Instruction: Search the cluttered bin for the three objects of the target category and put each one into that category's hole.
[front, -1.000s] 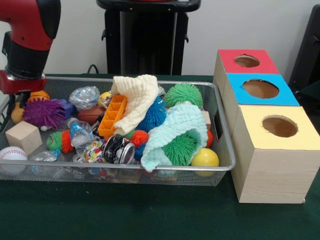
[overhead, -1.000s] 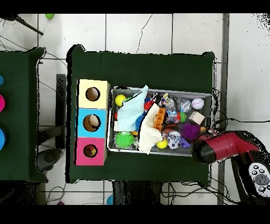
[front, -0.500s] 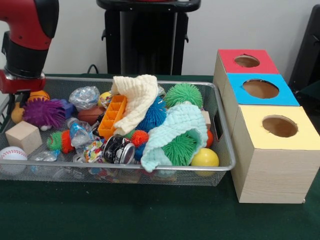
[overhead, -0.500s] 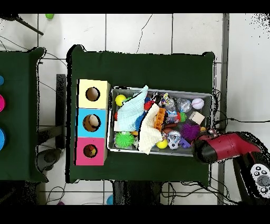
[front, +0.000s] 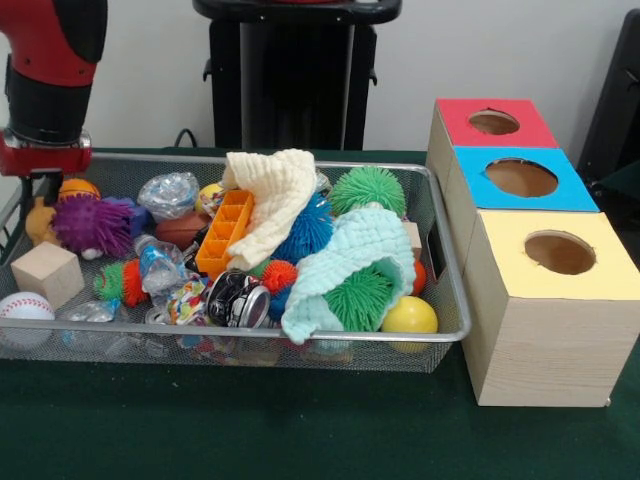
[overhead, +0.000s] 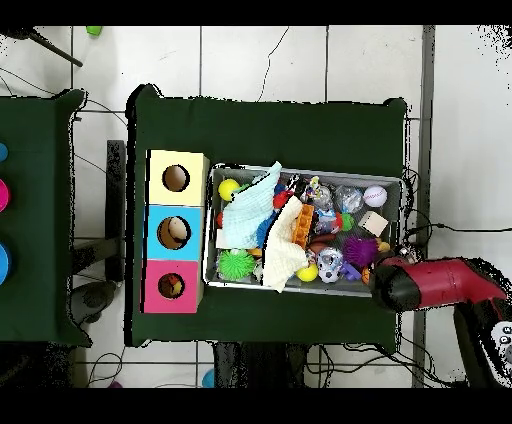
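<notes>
From my screen I cannot tell how the gripper (front: 42, 185) stands: in the front view the red and black arm (front: 48, 80) comes down at about ten o'clock, and its black fingertips show only small inside the large silver wire-mesh bin (front: 455, 290); from overhead the arm's red body (overhead: 432, 285) covers the tip completely. Just below the arm's end I see a purple spiky ball (front: 92, 222), with a small orange ball (front: 76, 188) beside it, partly hidden by the arm. A pale wooden cube (front: 46, 273) and a white baseball (front: 26, 306) lie toward eight o'clock of the bin. At the bin's middle a cream knitted cloth (front: 272, 200) drapes over an orange plastic tray (front: 224, 233), and a mint knitted cloth (front: 355, 255) covers most of a green spiky ball (front: 360, 298); what lies under either cloth I cannot make out. The round hole in the red-faced wooden box (front: 493, 122) sits at two o'clock, farthest from the camera, empty as far as this angle shows. Only overhead does an object show inside the blue-faced box's hole (overhead: 175, 233), and something orange in the red one (overhead: 172, 287)
</notes>
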